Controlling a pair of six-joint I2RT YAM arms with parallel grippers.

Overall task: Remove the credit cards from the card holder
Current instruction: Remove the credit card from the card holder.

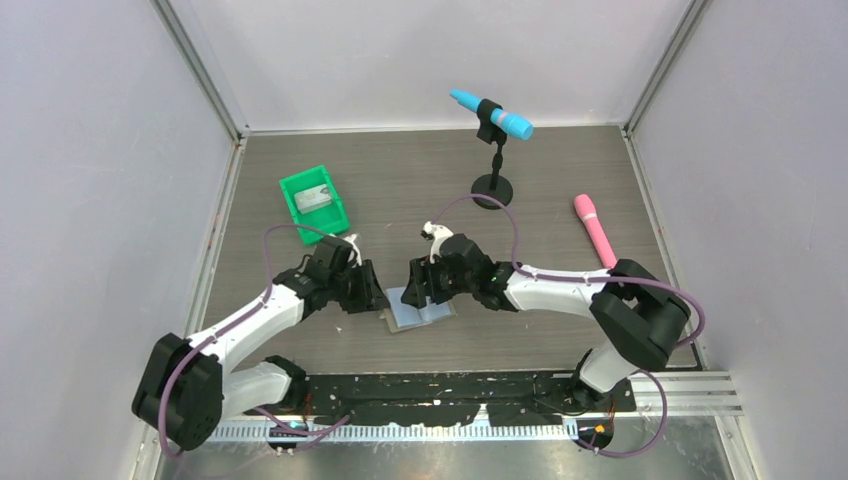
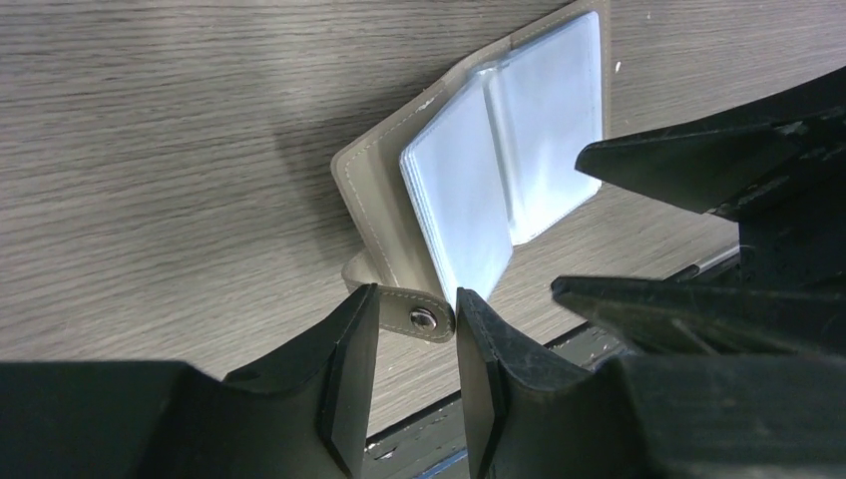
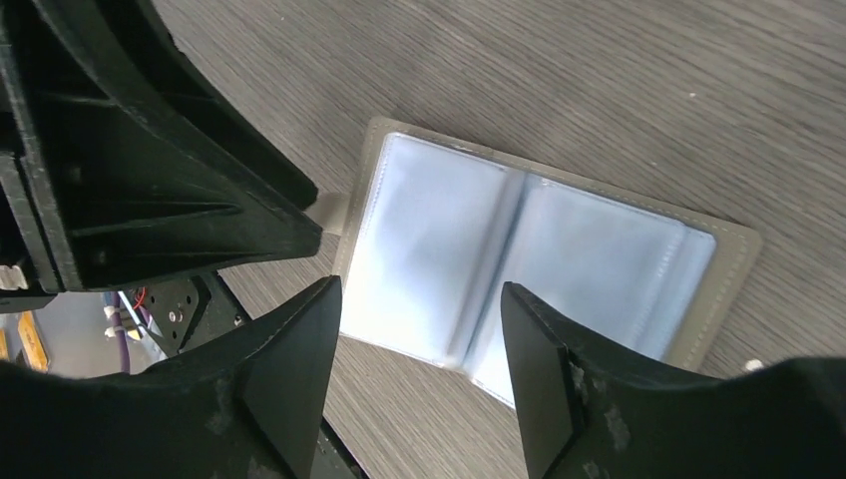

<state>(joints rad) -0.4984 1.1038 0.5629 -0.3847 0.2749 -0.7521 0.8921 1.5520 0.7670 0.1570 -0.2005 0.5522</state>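
The card holder (image 1: 422, 314) lies opened flat on the wooden table, grey cover down and pale blue sleeves (image 3: 439, 239) up. Its grey snap tab (image 2: 424, 318) sticks out just beyond my left gripper (image 2: 417, 299), whose jaws stand apart with nothing pinched. My right gripper (image 3: 419, 294) hovers open over the holder's far edge, with nothing between its fingers. In the top view the left gripper (image 1: 372, 292) and right gripper (image 1: 414, 284) face each other across the holder. No credit cards are distinguishable; I cannot tell whether the sleeves hold any.
A green bin (image 1: 334, 205) with a grey flat item inside stands at the back left. A blue microphone on a black stand (image 1: 492, 185) is at the back centre, and a pink microphone (image 1: 594, 228) lies at the right. A black rail (image 1: 450, 395) runs along the near edge.
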